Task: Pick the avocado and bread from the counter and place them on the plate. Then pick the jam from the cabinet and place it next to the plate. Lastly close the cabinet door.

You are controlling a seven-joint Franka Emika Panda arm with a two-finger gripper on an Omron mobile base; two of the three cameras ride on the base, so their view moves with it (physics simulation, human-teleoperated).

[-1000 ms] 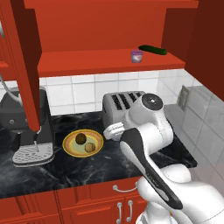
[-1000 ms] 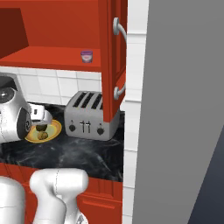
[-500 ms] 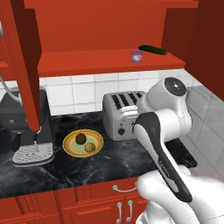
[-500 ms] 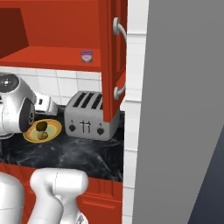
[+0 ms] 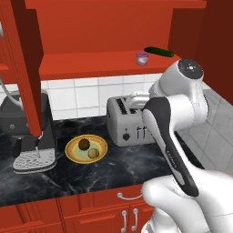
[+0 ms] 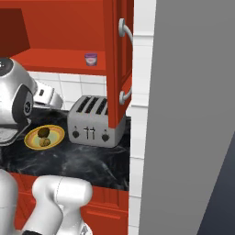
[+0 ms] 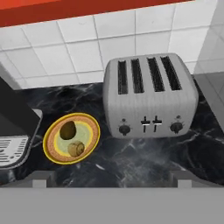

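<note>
the white arm (image 5: 175, 132) rises from the base, elbow bent high, wrist turned forward and down; the gripper (image 7: 112, 178) hangs empty, its 2 fingers spread wide.

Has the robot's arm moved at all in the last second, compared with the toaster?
Yes. In the left base view the arm has swung up and to the right: its round joint, earlier level with the toaster, now sits above it, nearer the jam.

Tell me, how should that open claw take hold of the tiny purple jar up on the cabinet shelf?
Probably around the jam's round sides, below its purple top, coming in level from the open front of the cabinet. The jar stands upright near the shelf's front edge with a long green vegetable just behind it, so a frontal approach looks the clearest way in.
</note>
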